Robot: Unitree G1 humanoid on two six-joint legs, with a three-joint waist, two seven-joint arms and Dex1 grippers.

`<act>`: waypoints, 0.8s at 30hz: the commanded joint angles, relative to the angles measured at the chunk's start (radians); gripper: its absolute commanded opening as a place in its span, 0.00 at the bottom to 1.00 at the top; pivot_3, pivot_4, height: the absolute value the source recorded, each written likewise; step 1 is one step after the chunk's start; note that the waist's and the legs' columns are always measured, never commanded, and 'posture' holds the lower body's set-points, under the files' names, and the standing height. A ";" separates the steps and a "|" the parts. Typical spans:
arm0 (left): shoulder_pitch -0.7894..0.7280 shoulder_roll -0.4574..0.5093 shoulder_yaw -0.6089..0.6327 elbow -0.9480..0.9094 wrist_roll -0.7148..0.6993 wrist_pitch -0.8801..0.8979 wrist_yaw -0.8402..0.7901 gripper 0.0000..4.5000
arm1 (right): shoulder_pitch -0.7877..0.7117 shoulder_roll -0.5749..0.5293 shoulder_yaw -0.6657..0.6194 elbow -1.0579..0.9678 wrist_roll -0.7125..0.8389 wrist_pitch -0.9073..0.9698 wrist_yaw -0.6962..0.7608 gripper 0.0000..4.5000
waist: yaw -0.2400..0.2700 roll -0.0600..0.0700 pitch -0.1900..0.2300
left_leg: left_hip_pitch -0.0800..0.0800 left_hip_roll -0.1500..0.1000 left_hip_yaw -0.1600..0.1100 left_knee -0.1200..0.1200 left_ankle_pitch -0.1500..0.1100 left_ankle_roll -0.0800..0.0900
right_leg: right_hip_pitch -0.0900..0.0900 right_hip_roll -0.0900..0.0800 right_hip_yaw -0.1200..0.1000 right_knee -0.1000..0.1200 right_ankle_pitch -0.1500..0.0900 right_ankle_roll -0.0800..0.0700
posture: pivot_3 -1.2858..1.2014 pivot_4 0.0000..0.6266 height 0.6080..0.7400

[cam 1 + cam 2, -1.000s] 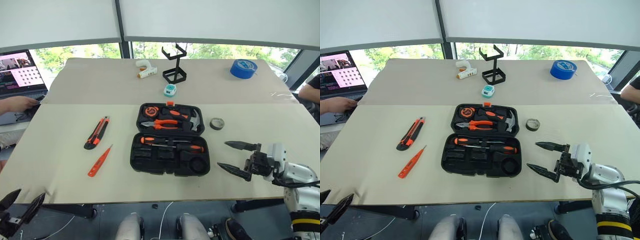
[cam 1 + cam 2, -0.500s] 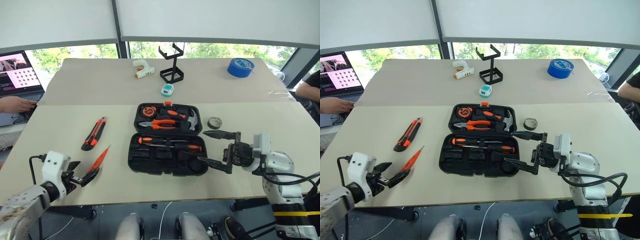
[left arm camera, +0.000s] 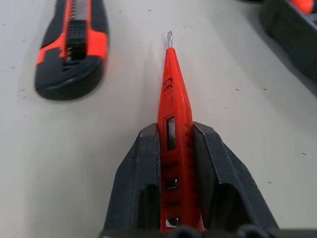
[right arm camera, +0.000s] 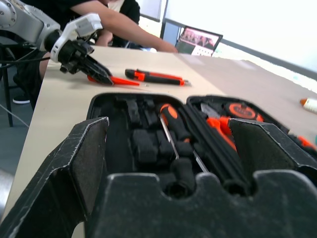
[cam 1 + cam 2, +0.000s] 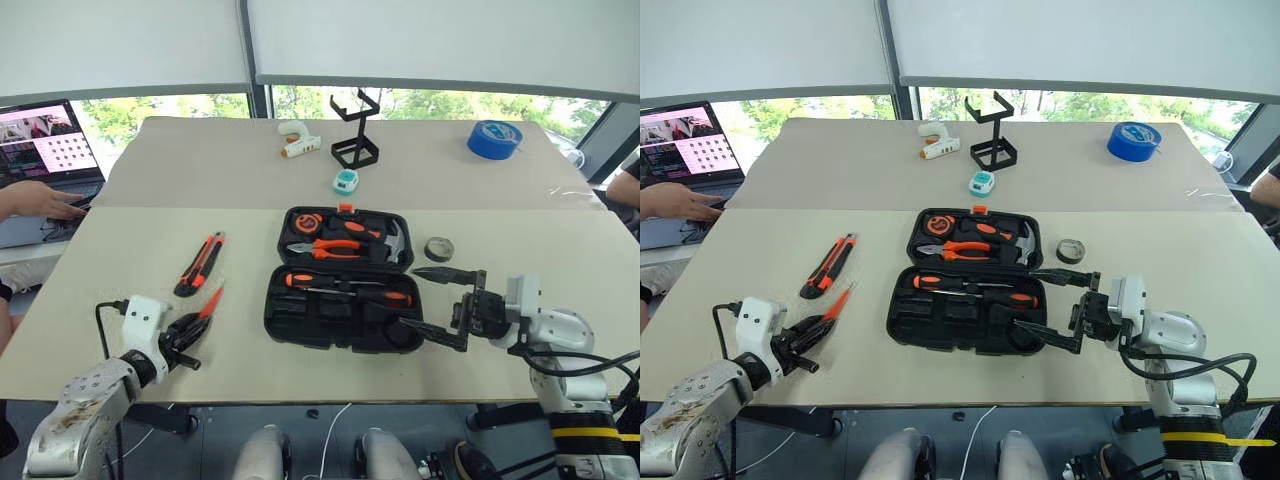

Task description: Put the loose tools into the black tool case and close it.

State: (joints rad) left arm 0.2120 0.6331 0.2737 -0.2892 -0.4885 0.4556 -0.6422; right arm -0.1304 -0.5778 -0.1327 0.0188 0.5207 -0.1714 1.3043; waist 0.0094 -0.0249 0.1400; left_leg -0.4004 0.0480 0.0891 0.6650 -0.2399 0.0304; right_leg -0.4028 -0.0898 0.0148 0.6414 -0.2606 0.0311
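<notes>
My left gripper (image 5: 192, 332) is shut on the handle end of the slim orange tester pen (image 3: 171, 104), whose tip points away over the table near the front left. The orange-black utility knife (image 5: 200, 264) lies just beyond it. The black tool case (image 5: 272, 312) lies open in the middle, with two orange-and-black screwdrivers (image 5: 345, 288) in its near half. A small dark grey tape roll (image 5: 438, 248) sits right of the case. My right gripper (image 5: 410, 297) stands open at the case's right edge, pointing left, with nothing between its fingers.
Pliers, a hammer and a tape measure sit in the case's far half (image 5: 342, 235). Farther back stand a black wire stand (image 5: 355, 130), a white glue gun (image 5: 298, 141), a small teal object (image 5: 345, 181) and a blue tape roll (image 5: 494, 138). A person's arm (image 5: 35, 200) rests by a laptop (image 5: 40, 140).
My left arm came up from below the table edge to the tester pen and its fingers closed on it. My right gripper shifted left to the case's edge, still open.
</notes>
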 commanded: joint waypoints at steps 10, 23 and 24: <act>-0.359 0.292 -0.212 0.030 0.055 -0.124 -0.509 0.10 | 0.080 -0.108 -0.134 -0.078 0.039 0.033 -0.040 1.00 | 0.003 -0.001 0.001 | 0.000 -0.002 0.001 0.000 0.000 0.000 | 0.001 0.000 0.000 -0.001 0.000 0.000 | 0.52 0.24 1.00; -0.709 0.115 -0.549 0.272 0.375 -0.330 -0.509 0.10 | 0.214 -0.127 -0.168 -0.242 0.059 0.107 -0.121 1.00 | 0.000 -0.002 0.002 | -0.005 0.000 0.002 0.003 0.000 0.000 | -0.001 0.009 0.002 0.000 -0.001 0.002 | 0.52 0.24 1.00; -0.711 0.115 -0.555 0.278 0.386 -0.337 -0.516 0.10 | 0.218 -0.127 -0.168 -0.247 0.059 0.107 -0.127 1.00 | 0.000 -0.002 0.002 | -0.005 0.000 0.002 0.003 0.000 0.000 | -0.001 0.009 0.002 0.000 -0.001 0.002 | 0.52 0.24 1.00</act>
State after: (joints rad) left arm -0.4742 0.7453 -0.2728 -0.0145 -0.1236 0.1566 -1.1377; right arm 0.0858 -0.7031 -0.2682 -0.1877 0.5709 -0.0610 1.1929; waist 0.0090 -0.0270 0.1418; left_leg -0.4055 0.0482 0.0907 0.6678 -0.2396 0.0302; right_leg -0.4041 -0.0807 0.0164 0.6410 -0.2616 0.0328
